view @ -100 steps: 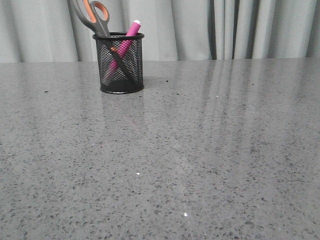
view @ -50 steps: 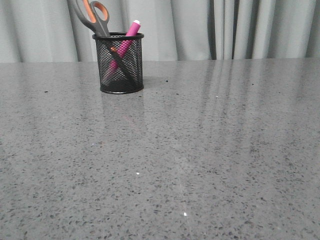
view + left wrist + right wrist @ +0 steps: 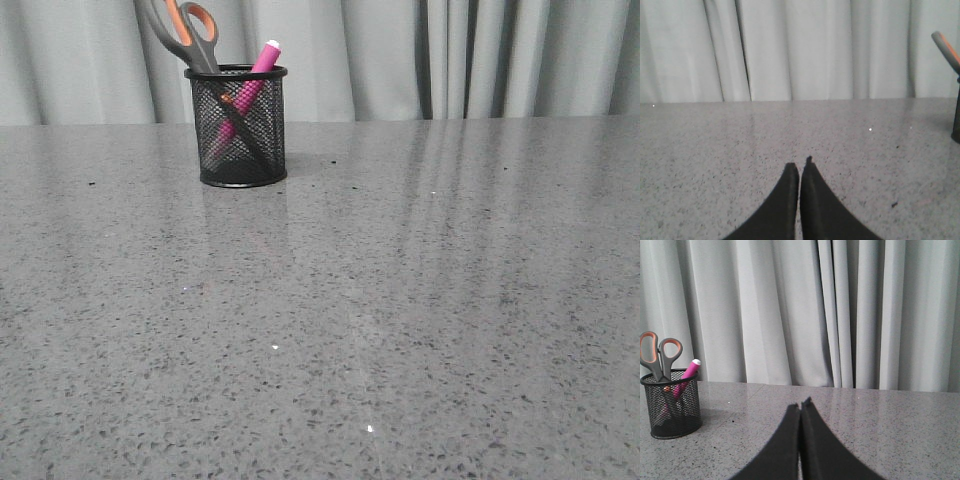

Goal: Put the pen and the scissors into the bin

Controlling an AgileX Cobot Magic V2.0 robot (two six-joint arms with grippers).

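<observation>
Upright in black mesh bin (image 3: 237, 125): magenta pen (image 3: 248, 92), grey-orange scissors (image 3: 186, 34); both grippers' jaws pressed together

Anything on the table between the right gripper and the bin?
No. In the right wrist view, only bare table lies between the shut right gripper and the bin.

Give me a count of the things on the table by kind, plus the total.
Scissors: 1, handles up in the cup
Pen: 1, tilted in the cup
Mesh cup: 1, upright on the table
Total: 3
</observation>
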